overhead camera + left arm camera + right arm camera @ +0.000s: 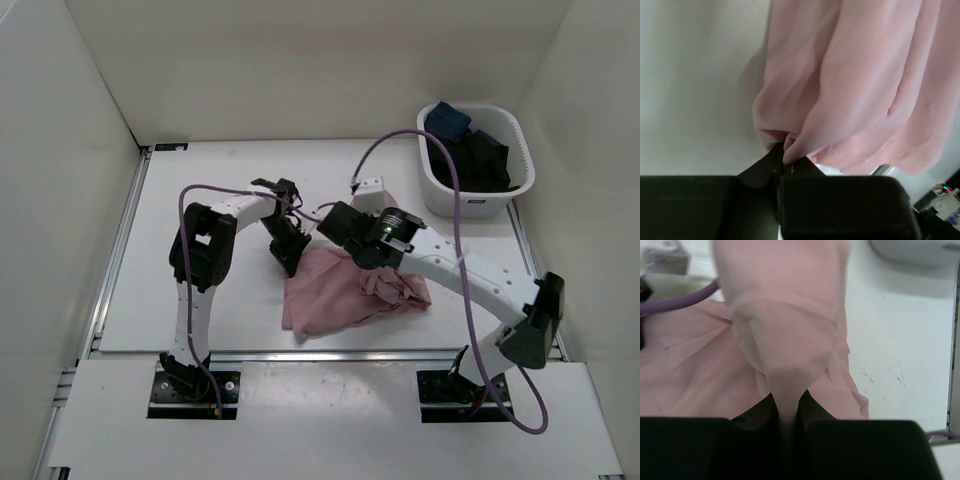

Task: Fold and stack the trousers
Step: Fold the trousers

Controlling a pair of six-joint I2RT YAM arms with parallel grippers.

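The dusty-pink trousers (340,290) lie partly bunched on the white table, between my two arms. My left gripper (290,258) is shut on their upper left edge; the left wrist view shows a fold of the trousers (855,85) pinched between the jaws of my left gripper (782,156), hanging just above the table. My right gripper (372,262) is shut on the upper right part; in the right wrist view a gathered strip of the trousers (785,335) runs up from the closed jaws of my right gripper (788,407).
A white basket (520,170) at the back right holds dark black and blue clothes (470,150). A small grey box (368,190) is part of the right wrist. White walls enclose the table on three sides. Purple cables loop over both arms.
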